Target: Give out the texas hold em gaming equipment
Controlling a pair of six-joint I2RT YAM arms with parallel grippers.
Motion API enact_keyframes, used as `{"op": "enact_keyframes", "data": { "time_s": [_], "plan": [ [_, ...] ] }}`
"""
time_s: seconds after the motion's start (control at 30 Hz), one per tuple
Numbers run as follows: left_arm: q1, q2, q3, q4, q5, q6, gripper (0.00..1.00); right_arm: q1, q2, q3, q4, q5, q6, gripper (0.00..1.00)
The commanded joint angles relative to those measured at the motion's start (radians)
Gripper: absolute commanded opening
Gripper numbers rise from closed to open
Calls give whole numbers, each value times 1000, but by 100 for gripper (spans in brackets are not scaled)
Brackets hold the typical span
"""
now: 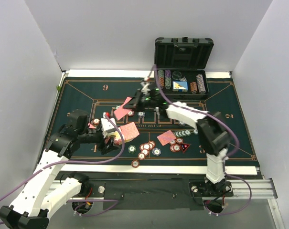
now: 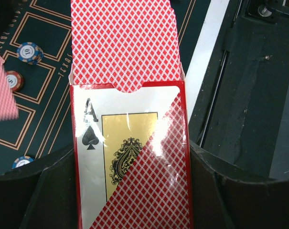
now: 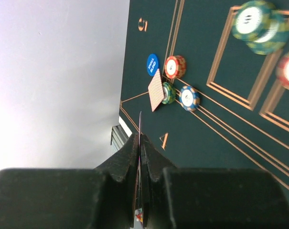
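Observation:
My left gripper (image 2: 130, 187) is shut on a red card box (image 2: 134, 162) with an ace of spades on its face. Red-backed playing cards (image 2: 123, 43) stick out of the box's open top. From above, the box (image 1: 128, 132) hangs over the left half of the green mat (image 1: 77, 95). My right gripper (image 3: 140, 143) is shut on a single playing card (image 3: 140, 123), seen edge-on. In the top view that card (image 1: 122, 111) slants above the mat's middle, beside the right gripper (image 1: 134, 101). Poker chips (image 1: 145, 149) and another card (image 1: 166, 137) lie on the mat.
The open black case (image 1: 182, 59) stands at the back with rows of chips inside. A blue button disc (image 3: 153, 64), a red chip (image 3: 175, 67), a green chip (image 3: 170, 93), a blue chip (image 3: 188, 97) and a card (image 3: 156, 89) lie near the mat's edge. One chip (image 1: 135, 163) sits by the front line.

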Motion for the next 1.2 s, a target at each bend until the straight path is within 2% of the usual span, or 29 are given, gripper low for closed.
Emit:
{"op": "enact_keyframes", "data": {
  "time_s": [0.0,0.23,0.4,0.47,0.53,0.6,0.67,0.93,1.17],
  "plan": [
    [3,-19,61,51,46,-19,0,123,256,257,79,-35,58,0],
    [3,-31,54,48,42,-22,0,232,547,640,-6,-26,92,0],
    [3,-36,60,48,39,-24,0,261,668,756,11,27,126,2],
    [3,-37,58,47,35,-24,0,269,698,799,-19,46,115,7],
    [3,-39,58,43,37,-24,0,272,715,838,-56,60,103,24],
    [3,-40,55,43,37,-24,0,272,712,832,-66,73,98,45],
    [3,-42,52,43,39,-22,0,271,705,815,-75,83,89,53],
    [3,-45,54,36,35,-19,0,234,570,683,-75,70,54,59],
    [5,-57,46,33,31,-19,0,156,331,484,-35,44,42,67]
  ]
}}
